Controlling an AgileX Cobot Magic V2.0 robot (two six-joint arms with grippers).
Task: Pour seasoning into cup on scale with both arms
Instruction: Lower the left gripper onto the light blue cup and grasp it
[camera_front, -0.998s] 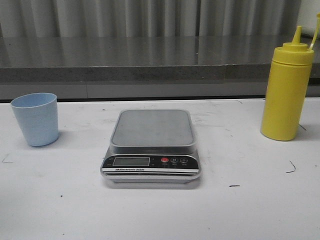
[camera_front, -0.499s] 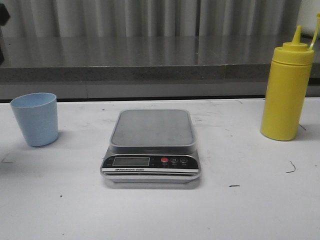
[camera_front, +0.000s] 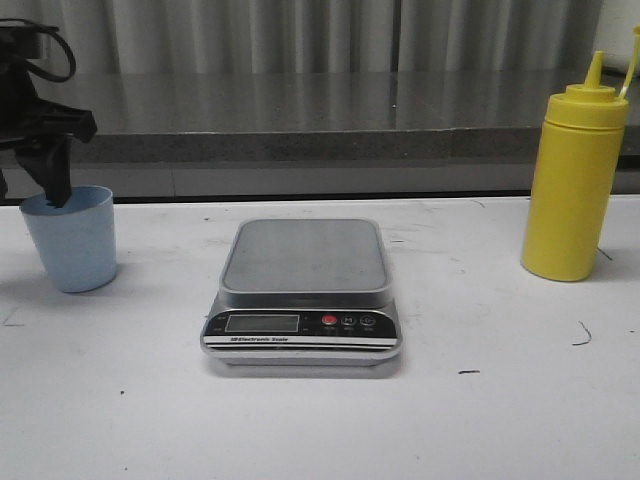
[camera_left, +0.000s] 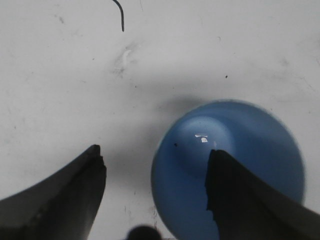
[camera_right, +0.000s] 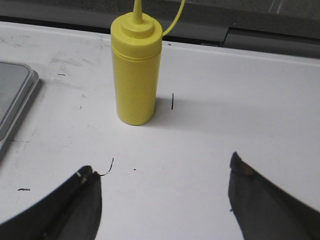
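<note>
while the cup (camera_front: 70, 238) stands left of the scale (camera_front: 303, 293), not yet on it, the left gripper (camera_left: 152, 165) hangs spread over it, one finger inside the rim, apparently to lift it. right of the scale the seasoning (camera_front: 573, 180) waits upright, the right gripper (camera_right: 162, 192) spread short of it.

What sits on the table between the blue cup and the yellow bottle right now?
Only the scale, its platform bare, sits between the cup and the bottle in the front view. The table on both sides is bare.
</note>
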